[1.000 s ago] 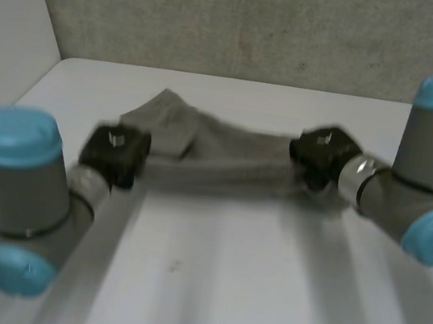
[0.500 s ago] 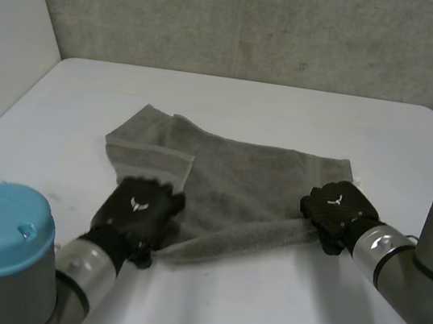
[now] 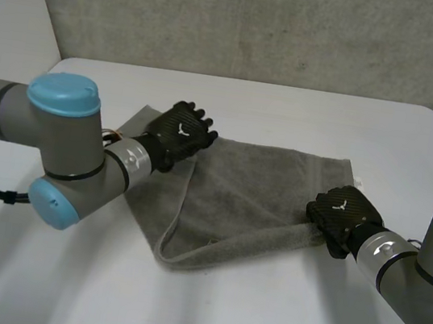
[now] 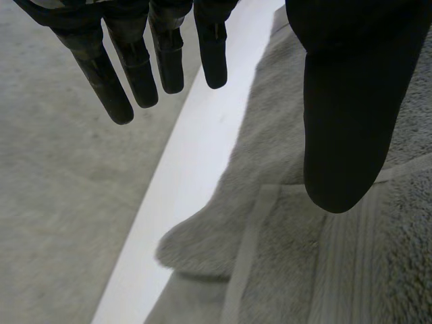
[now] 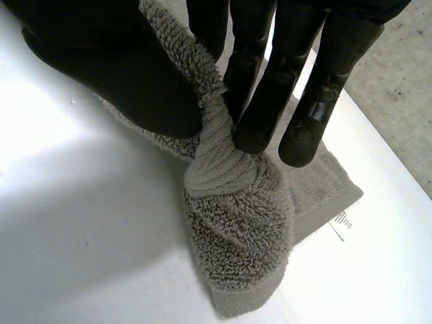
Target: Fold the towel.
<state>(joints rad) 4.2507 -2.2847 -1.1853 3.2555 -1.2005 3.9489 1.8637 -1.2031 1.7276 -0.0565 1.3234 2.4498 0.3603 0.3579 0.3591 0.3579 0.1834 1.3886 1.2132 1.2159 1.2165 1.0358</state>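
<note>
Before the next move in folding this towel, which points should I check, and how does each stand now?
1. Right hand grips towel: ok, thumb and fingers pinch its bunched near edge.
2. Left hand grips towel: not ok, its straight fingers over the far left corner hold nothing.
3. Towel lies flat: not ok, the near edge is rolled up.
4. Towel wholly on table: ok.
5. Left hand touches towel: cannot tell.
</note>
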